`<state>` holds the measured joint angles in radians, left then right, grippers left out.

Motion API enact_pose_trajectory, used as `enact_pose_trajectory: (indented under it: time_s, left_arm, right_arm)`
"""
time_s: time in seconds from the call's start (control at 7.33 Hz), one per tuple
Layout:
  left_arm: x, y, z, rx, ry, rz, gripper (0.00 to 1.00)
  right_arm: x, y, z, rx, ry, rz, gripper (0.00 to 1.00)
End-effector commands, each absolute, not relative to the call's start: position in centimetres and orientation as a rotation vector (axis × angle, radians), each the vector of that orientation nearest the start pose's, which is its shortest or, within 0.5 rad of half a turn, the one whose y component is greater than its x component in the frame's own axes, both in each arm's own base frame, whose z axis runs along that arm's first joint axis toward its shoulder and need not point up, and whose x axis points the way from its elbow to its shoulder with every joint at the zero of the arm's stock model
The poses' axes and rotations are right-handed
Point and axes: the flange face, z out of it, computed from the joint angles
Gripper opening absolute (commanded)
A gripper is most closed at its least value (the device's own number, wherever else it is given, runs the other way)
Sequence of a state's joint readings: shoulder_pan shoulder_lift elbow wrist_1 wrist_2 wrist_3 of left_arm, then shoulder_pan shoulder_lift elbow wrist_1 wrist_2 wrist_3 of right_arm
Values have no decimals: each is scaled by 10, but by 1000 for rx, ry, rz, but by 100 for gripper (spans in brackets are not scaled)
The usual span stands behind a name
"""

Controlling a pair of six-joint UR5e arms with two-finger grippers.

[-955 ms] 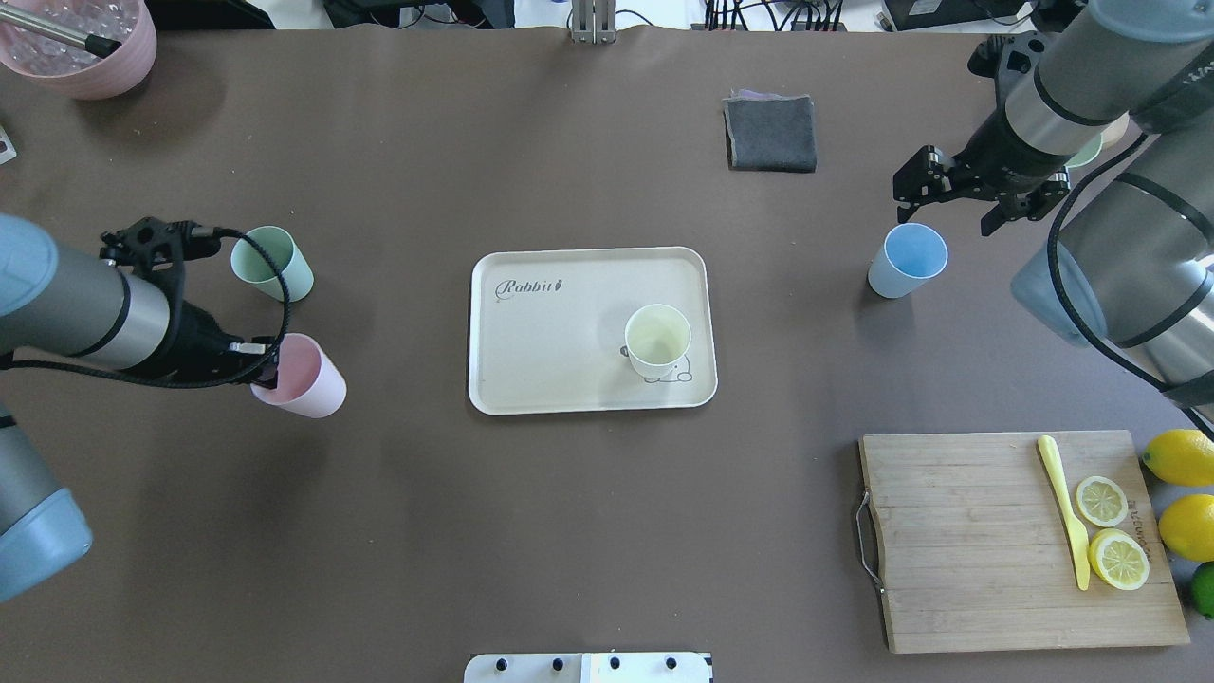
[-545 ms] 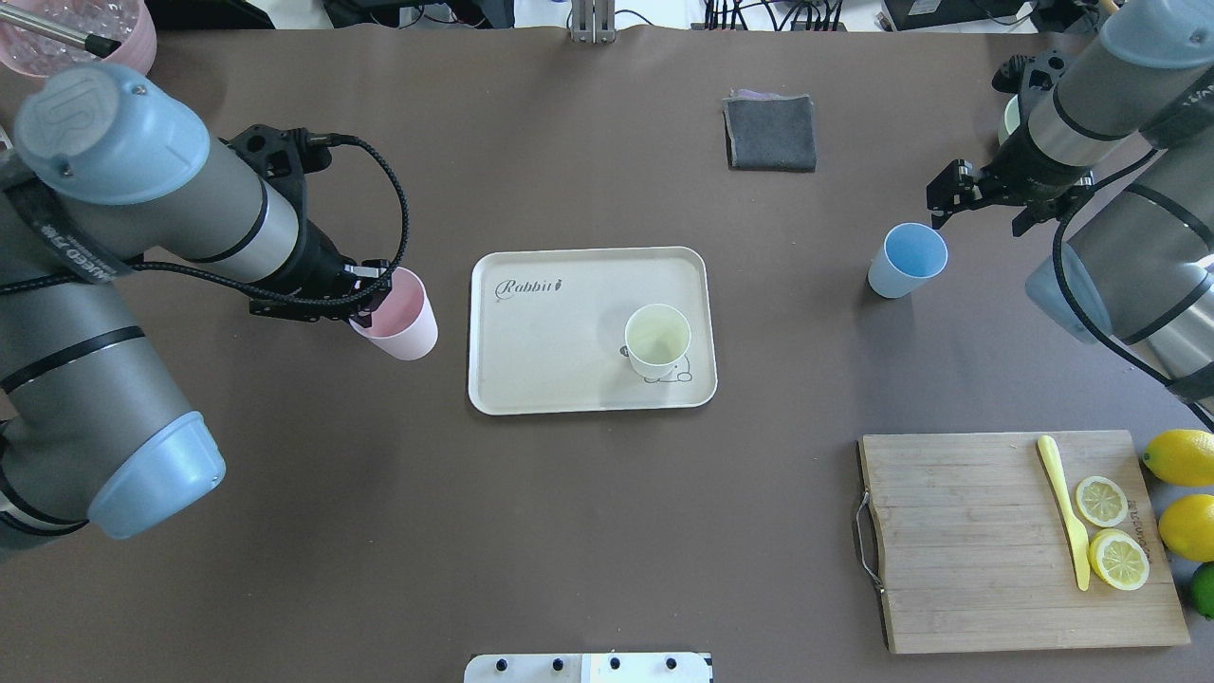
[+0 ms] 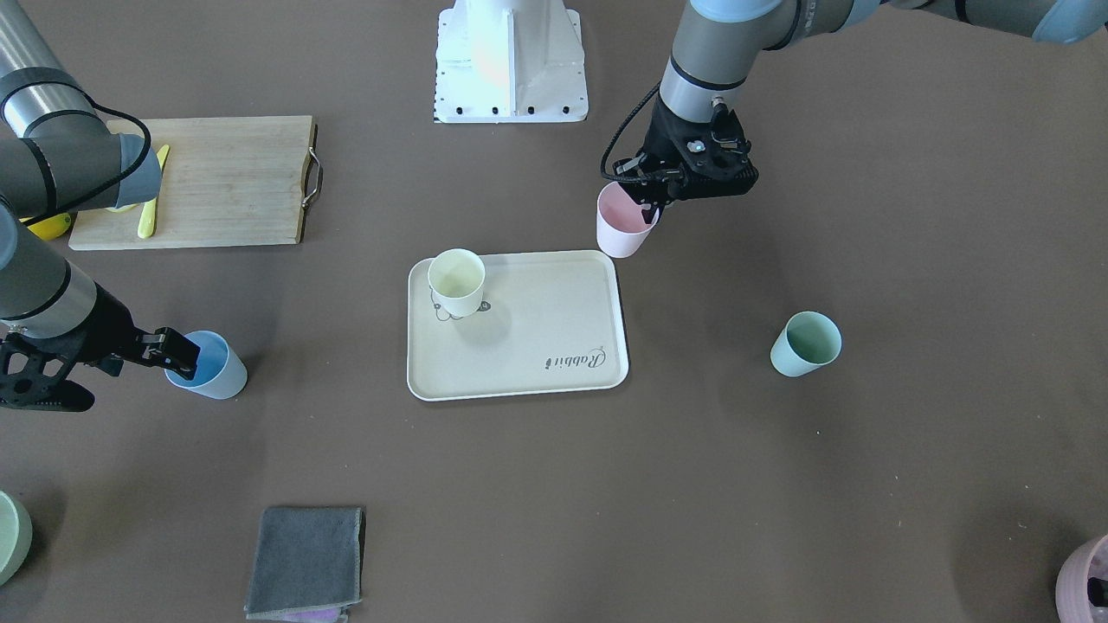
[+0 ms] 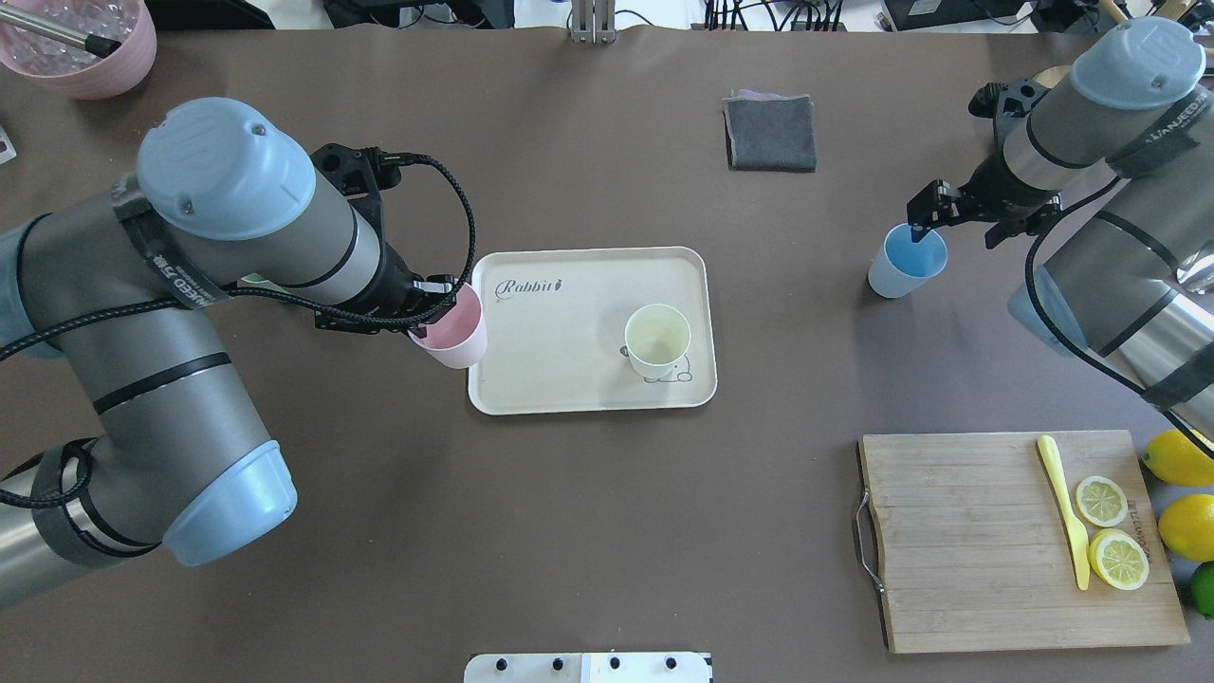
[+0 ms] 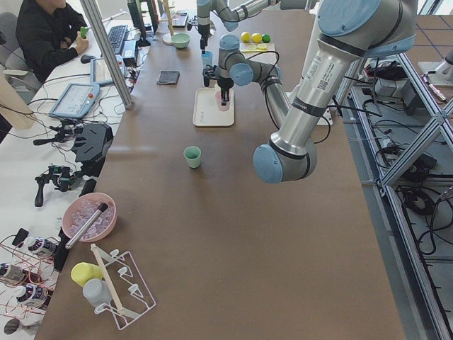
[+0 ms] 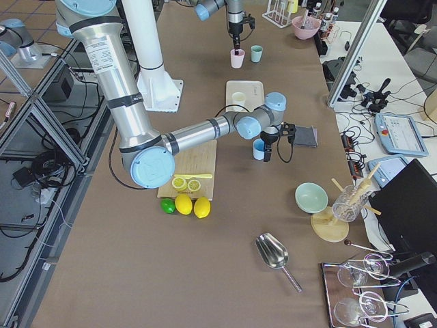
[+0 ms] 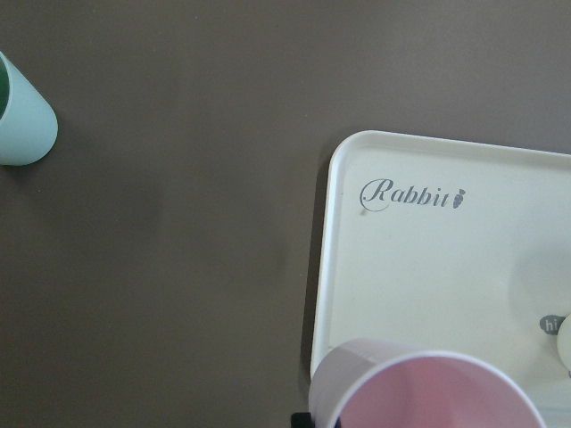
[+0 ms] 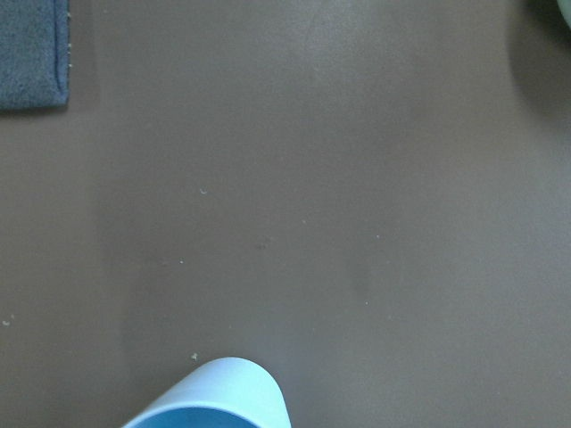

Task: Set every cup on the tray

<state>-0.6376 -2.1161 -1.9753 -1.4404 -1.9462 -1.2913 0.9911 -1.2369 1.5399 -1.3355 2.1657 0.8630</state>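
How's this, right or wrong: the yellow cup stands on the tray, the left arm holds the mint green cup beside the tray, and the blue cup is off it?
One thing is wrong: the left fingers hold the pink cup, not the mint green cup, which stands alone on the table. The front-facing view shows it; the rest holds.

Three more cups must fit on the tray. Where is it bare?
The tray is bare across the half by the Rabbit script and along the rim beside the yellow cup. Only the cartoon corner under that cup is taken. The pink cup hangs at the script-end rim.
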Motion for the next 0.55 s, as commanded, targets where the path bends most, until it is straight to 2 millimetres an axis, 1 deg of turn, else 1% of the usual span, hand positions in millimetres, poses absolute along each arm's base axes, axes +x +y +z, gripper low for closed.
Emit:
enact_pose_trajectory:
  time_s: [0.0, 0.14, 0.27, 0.41]
  left_arm:
    - [430, -410, 197, 32, 875, -175, 0]
    - [441, -409, 197, 40, 863, -172, 0]
    - [444, -410, 196, 39, 863, -174, 0]
    - [448, -407, 198, 34, 861, -166, 0]
  right_arm:
    - [-303, -570, 476, -10, -766, 87, 100]
    - [-308, -568, 477, -14, -763, 81, 100]
    - [-308, -568, 477, -14, -763, 81, 99]
    - [-308, -568, 476, -13, -766, 80, 67]
